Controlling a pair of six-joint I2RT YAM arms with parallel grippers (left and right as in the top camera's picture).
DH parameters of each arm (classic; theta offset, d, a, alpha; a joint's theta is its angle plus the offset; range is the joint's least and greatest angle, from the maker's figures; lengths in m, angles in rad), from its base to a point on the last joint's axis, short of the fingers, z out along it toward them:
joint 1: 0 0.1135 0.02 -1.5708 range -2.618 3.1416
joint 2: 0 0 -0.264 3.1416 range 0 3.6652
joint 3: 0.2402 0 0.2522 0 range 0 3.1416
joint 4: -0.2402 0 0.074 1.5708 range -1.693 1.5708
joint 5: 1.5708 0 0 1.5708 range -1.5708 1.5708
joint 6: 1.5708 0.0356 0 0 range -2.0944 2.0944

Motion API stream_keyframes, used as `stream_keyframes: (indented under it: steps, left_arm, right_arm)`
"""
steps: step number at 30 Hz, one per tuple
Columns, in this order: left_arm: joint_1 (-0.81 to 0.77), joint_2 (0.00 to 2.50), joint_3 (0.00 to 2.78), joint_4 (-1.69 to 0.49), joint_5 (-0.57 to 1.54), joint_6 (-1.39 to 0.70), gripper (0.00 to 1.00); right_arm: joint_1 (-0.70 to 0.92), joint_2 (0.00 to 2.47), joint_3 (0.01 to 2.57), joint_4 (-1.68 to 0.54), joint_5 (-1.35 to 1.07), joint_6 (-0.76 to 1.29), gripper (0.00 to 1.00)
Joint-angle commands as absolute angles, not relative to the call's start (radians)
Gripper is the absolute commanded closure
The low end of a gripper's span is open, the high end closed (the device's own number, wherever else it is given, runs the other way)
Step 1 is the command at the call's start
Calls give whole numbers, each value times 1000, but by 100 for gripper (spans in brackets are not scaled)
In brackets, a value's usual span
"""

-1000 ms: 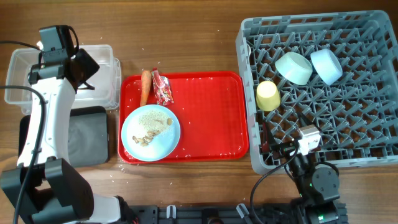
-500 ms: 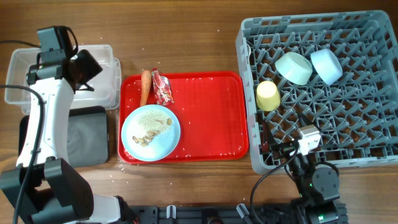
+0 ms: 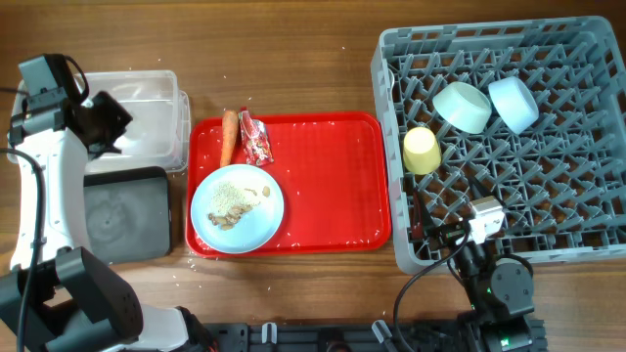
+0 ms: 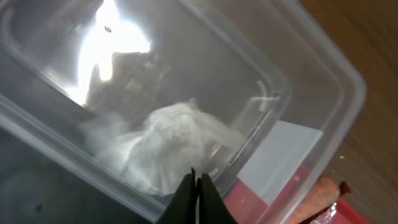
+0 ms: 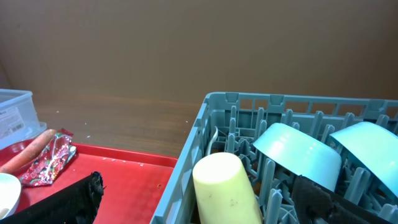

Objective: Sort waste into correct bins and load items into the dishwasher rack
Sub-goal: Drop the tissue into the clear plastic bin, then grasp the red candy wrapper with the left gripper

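Now left hand [image 4: 198, 191] pinched shut, empty; right hand [image 5: 199, 199] agape; clear tub [image 4: 298, 81] label [image 5: 11, 122] unreadable.

Seemingly a robotics lab: a white robot arm [image 3: 49, 196] at a wooden table [image 3: 293, 59] (plain brown wall [image 5: 186, 43] behind).

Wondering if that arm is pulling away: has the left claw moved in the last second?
Yes. In the overhead view the left claw has shifted left across the clear tub, toward its left edge.

red serving tray [image 3: 333, 186] | flat, mid-table | wooden table [image 3: 293, 59] | brown, crumb-specked
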State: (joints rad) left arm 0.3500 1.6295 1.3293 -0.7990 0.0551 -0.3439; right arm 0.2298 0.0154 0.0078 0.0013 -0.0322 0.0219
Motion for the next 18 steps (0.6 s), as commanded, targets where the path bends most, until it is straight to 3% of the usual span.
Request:
stream_keyframes:
  steps: [1,2,3,4,5,6,8,11,13,15,18]
  left_arm:
    - [336,1629,1338,-738,382,-84,96]
    - [329,1624,1338,-779,33,-415,96]
    - [320,1621,1338,-811,-132,-543,96]
    - [313,1621,1337,-774,-54,-439,96]
    - [307,1625,1338,-722,277,-90,96]
    - [307,1623,1338,-740,171,-214,96]
    - [294,1618,1337,-841,-247,-555,96]
    - [267,1622,1337,-778,22,-171,96]
    - [266,1618,1337,-780,52,-281,96]
    - [237,1615,1338,-789,216,-192,94]
    - [141,1613,1337,-849,218,-186,76]
  right_arm:
    - [225,5,5,6,-25,33,0]
    - [225,5,5,6,-25,33,0]
    - [225,5,5,6,-25,33,0]
    - [225,5,5,6,-25,33,0]
    - [225,5,5,6,-25,33,0]
    - [225,5,5,6,-25,33,0]
    - [225,5,5,6,-25,33,0]
    - [225,5,5,6,-25,33,0]
    - [225,5,5,6,-25,33,0]
    - [225,5,5,6,-25,33,0]
    - [225,7,5,6,-25,33,0]
